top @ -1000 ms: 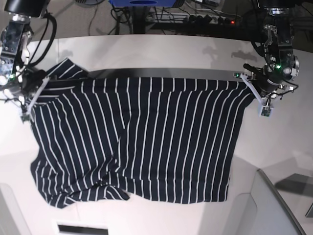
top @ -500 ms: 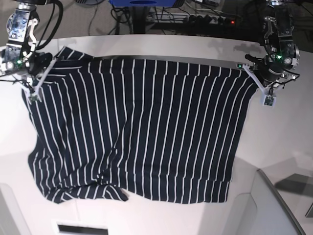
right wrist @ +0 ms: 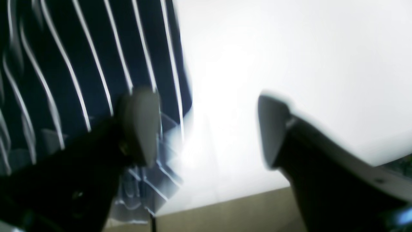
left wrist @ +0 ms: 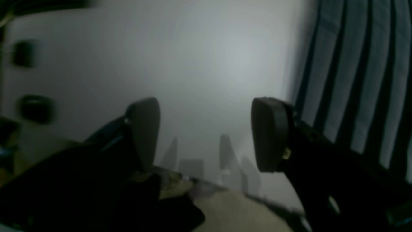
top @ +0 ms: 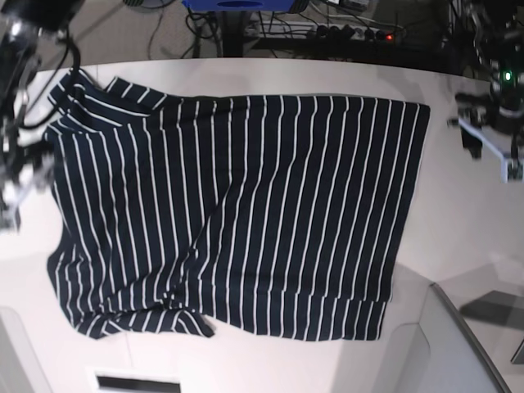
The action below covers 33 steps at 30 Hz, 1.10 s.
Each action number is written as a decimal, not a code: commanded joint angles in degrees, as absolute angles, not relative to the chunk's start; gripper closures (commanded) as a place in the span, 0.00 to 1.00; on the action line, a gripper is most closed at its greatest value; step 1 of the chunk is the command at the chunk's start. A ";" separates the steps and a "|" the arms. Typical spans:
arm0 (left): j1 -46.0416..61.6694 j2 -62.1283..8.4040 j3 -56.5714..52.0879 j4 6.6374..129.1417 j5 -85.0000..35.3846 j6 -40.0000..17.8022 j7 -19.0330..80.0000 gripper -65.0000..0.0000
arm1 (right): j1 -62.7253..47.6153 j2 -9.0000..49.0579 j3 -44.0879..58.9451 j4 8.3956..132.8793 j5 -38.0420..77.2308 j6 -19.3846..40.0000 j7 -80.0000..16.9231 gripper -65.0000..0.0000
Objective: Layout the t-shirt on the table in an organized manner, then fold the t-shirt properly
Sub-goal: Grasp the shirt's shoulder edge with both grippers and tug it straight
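From the base view I see the t-shirt (top: 237, 213) spread flat across the middle of the table (top: 458, 221), stripes running near to far. Far-left corner is bunched where a sleeve (top: 78, 94) crumples toward the table's far edge. Near-left hem has a small folded-over flap (top: 192, 323). Right edge of the shirt lies fairly straight.

At the far left of the base view, the right gripper (top: 12, 192) is only a motion-blurred smear just beside the shirt's left edge; I cannot read its jaws there. The right wrist view fills that in: right gripper (right wrist: 206, 129) has its two pads (right wrist: 141, 125) spread wide with nothing between them, bright bare table in the gap, striped fabric off to the left behind one pad. That view is blurred too, so whether the pad touches cloth I cannot tell.

At the far right of the base view, the left gripper (top: 491, 143) sits over bare table, apart from the shirt's far-right corner, with a green light (top: 507, 76) on the arm above it. Jaw state is hard to read from there. The left wrist view shows it: left gripper (left wrist: 206, 132) jaws spread, empty, dim table between them, shirt stripes at that frame's right edge. Neither wrist view shows the shirt's overall layout; only the base view does.
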State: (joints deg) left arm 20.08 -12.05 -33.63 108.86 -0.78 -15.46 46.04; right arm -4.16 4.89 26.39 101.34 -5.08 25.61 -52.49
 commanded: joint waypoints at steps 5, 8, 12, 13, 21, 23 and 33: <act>9.19 -12.70 -25.80 98.07 -1.80 -15.69 44.18 0.75 | 4.97 7.08 26.51 83.30 -5.32 25.63 -44.00 0.91; 1.45 -12.53 -20.97 86.46 -1.80 -15.69 44.00 1.00 | 8.75 7.52 26.86 74.86 -5.32 25.63 -42.77 0.96; -3.03 -12.44 -18.07 76.44 -1.71 -14.73 42.68 1.00 | 7.69 6.55 26.51 74.77 -5.32 25.63 -43.03 1.00; -3.03 -12.44 -17.98 75.30 -1.71 -13.05 41.01 1.00 | 7.16 5.76 26.51 74.95 -5.32 25.63 -42.86 1.00; -2.86 -16.66 -10.95 61.85 -1.80 -6.81 30.81 1.00 | 6.46 4.88 26.51 75.74 -5.32 25.63 -40.22 1.00; -2.68 -17.80 -10.95 59.30 -1.80 -6.73 28.97 1.00 | 6.29 4.70 26.51 75.74 -5.32 25.63 -40.92 1.00; -2.24 -21.23 -11.03 58.42 -1.89 -6.73 26.68 1.00 | 0.57 -1.27 22.11 75.65 -5.32 25.63 -42.07 1.00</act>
